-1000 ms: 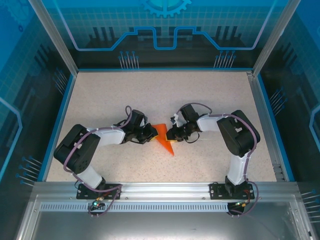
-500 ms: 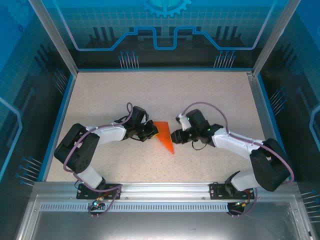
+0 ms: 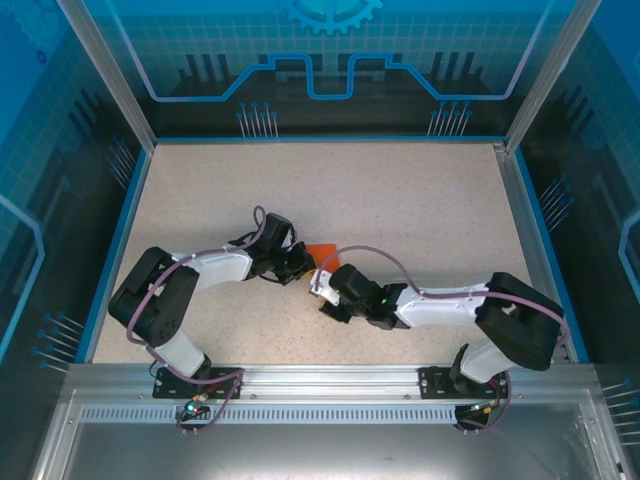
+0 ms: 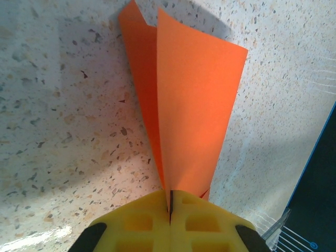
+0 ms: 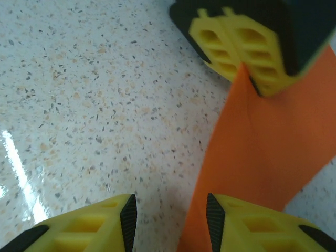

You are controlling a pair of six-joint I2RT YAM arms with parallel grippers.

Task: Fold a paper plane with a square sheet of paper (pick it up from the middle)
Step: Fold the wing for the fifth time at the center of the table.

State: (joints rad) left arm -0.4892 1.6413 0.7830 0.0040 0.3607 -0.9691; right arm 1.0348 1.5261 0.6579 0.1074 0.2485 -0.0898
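The orange paper (image 4: 191,100) is folded into a long pointed shape with a centre crease and lies low over the speckled table. My left gripper (image 4: 170,203) is shut on its left edge, yellow pads pressed together. In the top view the left gripper (image 3: 298,266) sits at the paper's left edge, and a small orange patch (image 3: 322,249) shows. My right gripper (image 3: 326,290) covers the pointed near end. In the right wrist view my right gripper (image 5: 170,220) stands open over the paper's edge. The paper (image 5: 268,152) runs under its right finger (image 5: 247,223) up to the left gripper's fingers (image 5: 236,39).
The speckled table (image 3: 420,200) is ringed by a blue rim (image 3: 118,240) and clear enclosure walls. Both forearms lie low across the table's near middle, the right one stretched leftward (image 3: 440,303).
The right arm has swung from the paper's right side round to its near side, and its gripper now covers the pointed end. The left gripper has stayed shut on the paper.
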